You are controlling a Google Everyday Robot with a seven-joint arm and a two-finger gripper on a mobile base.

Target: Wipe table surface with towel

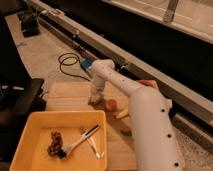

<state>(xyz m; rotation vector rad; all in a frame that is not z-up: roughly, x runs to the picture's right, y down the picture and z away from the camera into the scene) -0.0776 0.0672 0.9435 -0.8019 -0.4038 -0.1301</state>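
— Where is the small pale blue-grey cloth towel (93, 101)?
— Directly under the two-finger gripper (94, 98), which is clamped tight, seemingly on it, near the far edge of the light-wood plank table surface (65, 95).
— Which way to wipe?
— Toward the left edge, I'd judge. A small round orange object (111, 104) sits just to the right.
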